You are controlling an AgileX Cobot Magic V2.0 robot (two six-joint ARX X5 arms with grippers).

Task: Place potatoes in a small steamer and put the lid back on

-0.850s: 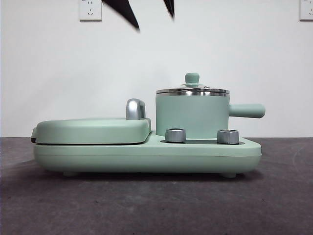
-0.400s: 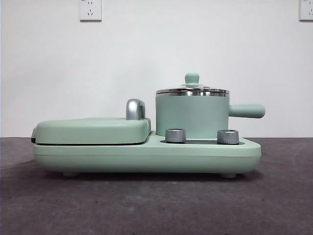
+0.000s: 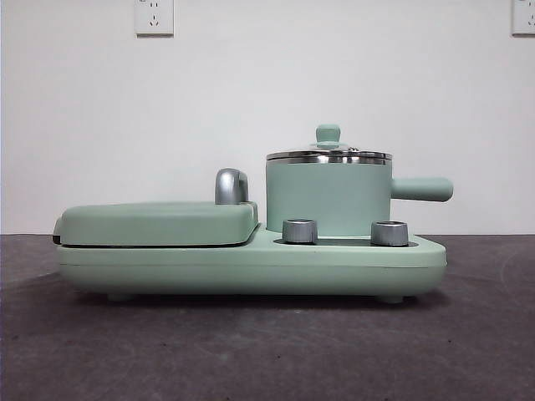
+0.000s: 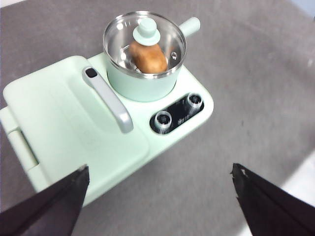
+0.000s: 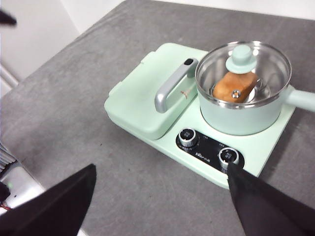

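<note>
One potato (image 4: 147, 57) lies inside the small steamer (image 3: 328, 199), and the glass lid (image 4: 144, 45) sits on the steel rim with its green knob standing upright. From where I stand the job looks finished: nothing is left loose on the tabletop (image 3: 267, 351).

Both grippers hang high above the appliance, well apart from it. The left gripper (image 4: 160, 199) has its jaws spread wide and holds nothing; the right gripper (image 5: 162, 199) is spread almost as wide and is also empty. Neither shows in the front view.

What could go wrong is small. The lid only rests on the rim, so if an arm swung low on its way off and clipped the knob or the stubby side handle (image 3: 422, 189) at the pot's 3 o'clock, the lid could slide askew or the pot could shift on its base (image 3: 251, 267). I cannot tell from these views whether the lid sits fully flush all round; a tilted seat would slip more easily.

Compared with a second ago, two black jaw tips that poked down from the top edge of the front view, near 12 o'clock, are gone. The steamer, lid, closed griddle (image 3: 159, 222) and both dials look unmoved.
</note>
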